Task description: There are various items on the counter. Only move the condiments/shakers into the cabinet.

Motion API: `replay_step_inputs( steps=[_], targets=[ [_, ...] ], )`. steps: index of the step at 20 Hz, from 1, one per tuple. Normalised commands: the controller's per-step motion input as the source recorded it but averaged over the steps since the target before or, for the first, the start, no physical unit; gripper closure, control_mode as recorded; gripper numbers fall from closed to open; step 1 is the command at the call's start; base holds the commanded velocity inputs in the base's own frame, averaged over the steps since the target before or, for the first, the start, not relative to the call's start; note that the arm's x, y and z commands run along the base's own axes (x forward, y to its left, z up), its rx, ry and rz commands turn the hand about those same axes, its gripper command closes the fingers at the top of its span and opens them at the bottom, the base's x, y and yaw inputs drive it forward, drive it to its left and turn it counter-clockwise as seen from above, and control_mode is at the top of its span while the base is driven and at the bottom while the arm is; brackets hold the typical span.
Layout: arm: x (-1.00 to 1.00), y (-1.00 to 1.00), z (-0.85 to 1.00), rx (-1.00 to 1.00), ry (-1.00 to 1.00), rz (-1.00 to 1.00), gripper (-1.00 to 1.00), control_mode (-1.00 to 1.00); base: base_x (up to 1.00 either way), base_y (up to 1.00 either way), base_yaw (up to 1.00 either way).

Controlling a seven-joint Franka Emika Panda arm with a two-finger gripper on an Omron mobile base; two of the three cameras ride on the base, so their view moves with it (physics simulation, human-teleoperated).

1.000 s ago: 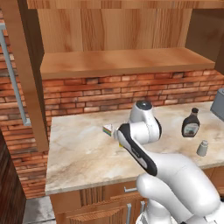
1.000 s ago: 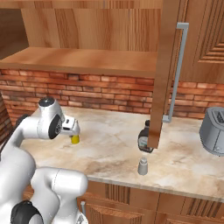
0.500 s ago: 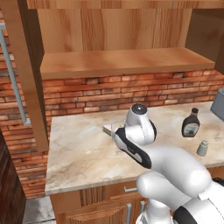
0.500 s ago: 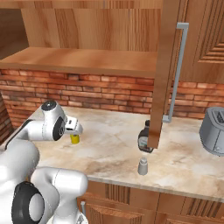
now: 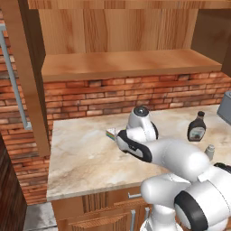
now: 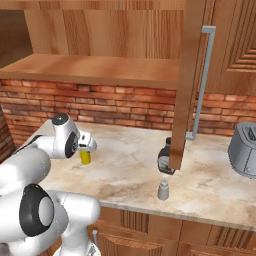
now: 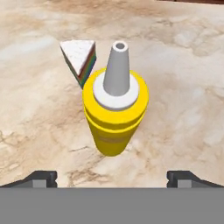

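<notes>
It was a home kitchen, rendered rather than real. A beige marble-patterned counter [image 5: 85, 158] with a thick pale edge ran over wooden drawers [image 6: 150, 235], backed by a red brick wall [image 5: 90, 97]. Above hung a wooden cabinet [image 5: 122, 27] with a plank shelf [image 5: 122, 65] and a metal bar handle [image 6: 202, 82] on its open door. A grey toaster [image 6: 245, 150] sat at the counter's right end, and a dark bottle [image 5: 196, 127] stood toward that end.
</notes>
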Motion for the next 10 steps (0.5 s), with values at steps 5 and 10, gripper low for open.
replay_step_inputs(
  steps=[5, 10],
  targets=[
    [0.28, 0.0, -0.11, 0.0, 0.0, 0.0, -1.0, -1.0, 0.0, 0.0, 0.0],
    [0.23, 0.05, -0.11, 0.0, -0.01, 0.0, -1.0, -1.0, 0.0, 0.0, 0.0]
  ],
)
